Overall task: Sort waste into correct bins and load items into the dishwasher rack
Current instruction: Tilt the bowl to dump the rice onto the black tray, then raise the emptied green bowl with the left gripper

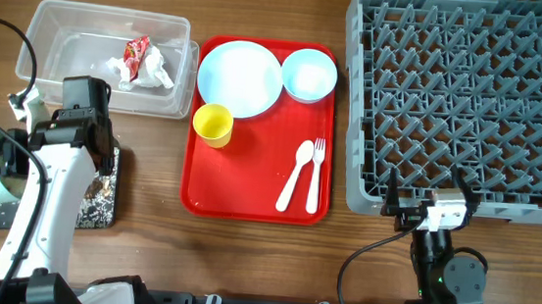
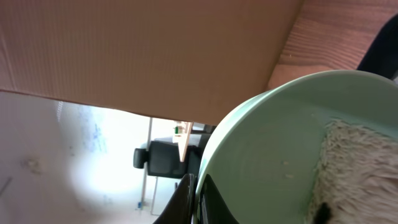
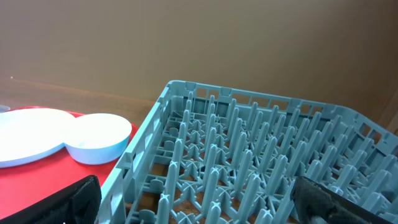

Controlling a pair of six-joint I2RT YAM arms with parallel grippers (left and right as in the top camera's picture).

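Your left pincer (image 2: 198, 196) grasps the green bowl (image 2: 280, 149), right pincer (image 3: 202, 208) released; wrapper (image 1: 137, 54), napkin (image 1: 155, 70) binned; rack (image 1: 354, 194) holds 0 items

A robotics lab or office test station, not a real kitchen; a left arm (image 1: 50, 202) and a right arm (image 1: 443, 261) are mounted at the near edge of a wooden table (image 1: 242, 263); a grey dishwasher rack (image 1: 462, 100) sits on it; a plain brown board (image 3: 186, 43) backs the far edge; the left wrist view catches a black office chair (image 2: 155, 158) and a bright white wall (image 2: 74, 143).
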